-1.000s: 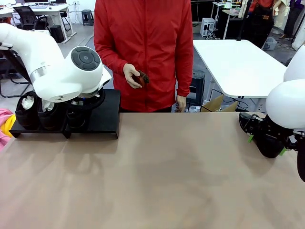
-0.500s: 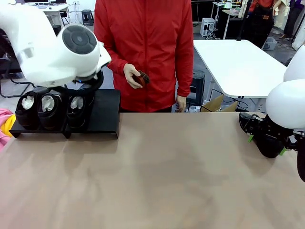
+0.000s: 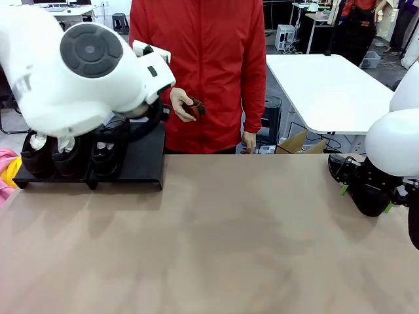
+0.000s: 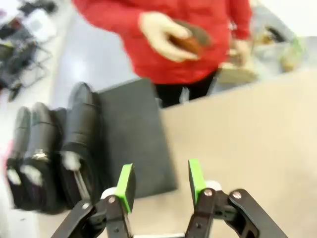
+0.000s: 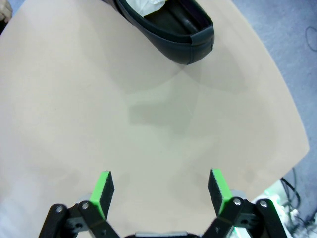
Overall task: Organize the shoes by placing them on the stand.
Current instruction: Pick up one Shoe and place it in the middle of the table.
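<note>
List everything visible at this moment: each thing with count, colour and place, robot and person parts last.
shoes on the stand: three, glossy black, white stuffing inside, side by side on the left part of the rack
stand: one, matte black, far left of the table, right part bare
loose shoe: one, black, on the table ahead of the right gripper
brush: one, dark brown, in the person's hand
table: one, beige
left gripper: green pads apart, holding nothing, above the table near the stand
right gripper: open wide, empty
person's hand: holds the brush; red jacket
</note>
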Tool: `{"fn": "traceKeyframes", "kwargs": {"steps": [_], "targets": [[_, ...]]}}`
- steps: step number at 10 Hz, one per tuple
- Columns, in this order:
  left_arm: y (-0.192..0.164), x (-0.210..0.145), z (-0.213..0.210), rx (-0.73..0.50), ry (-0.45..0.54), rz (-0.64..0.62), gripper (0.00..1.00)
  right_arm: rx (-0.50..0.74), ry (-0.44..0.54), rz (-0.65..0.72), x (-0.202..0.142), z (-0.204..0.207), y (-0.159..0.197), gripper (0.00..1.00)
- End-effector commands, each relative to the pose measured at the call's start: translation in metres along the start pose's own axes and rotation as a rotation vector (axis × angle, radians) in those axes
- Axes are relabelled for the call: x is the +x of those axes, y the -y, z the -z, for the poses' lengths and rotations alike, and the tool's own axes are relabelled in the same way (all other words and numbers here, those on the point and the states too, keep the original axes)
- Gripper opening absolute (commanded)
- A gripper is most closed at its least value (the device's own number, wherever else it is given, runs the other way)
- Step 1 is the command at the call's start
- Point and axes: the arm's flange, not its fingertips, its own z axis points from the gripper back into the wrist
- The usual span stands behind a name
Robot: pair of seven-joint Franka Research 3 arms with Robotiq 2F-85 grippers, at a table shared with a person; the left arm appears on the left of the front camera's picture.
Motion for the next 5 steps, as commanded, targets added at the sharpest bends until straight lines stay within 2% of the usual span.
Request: {"fn": "traceKeyframes", "kwargs": {"steps": [1, 3, 4, 5], "targets": [[-0.011, -0.009, -0.008, -0.190, -0.183, -0.012, 0.57, 0.001, 0.006, -0.013, 0.001, -0.001, 0.002, 1.00], [-0.004, -0.022, 0.019, -0.231, -0.359, 0.021, 0.57, 0.000, 0.000, 0.000, 0.000, 0.000, 0.000, 1.00], [-0.012, -0.024, 0.034, -0.246, -0.423, -0.005, 0.57, -0.002, 0.051, -0.111, 0.013, -0.006, -0.003, 1.00], [0.032, -0.051, 0.028, -0.222, -0.229, -0.018, 0.57, 0.021, 0.046, -0.287, 0.033, -0.009, -0.005, 1.00]]}}
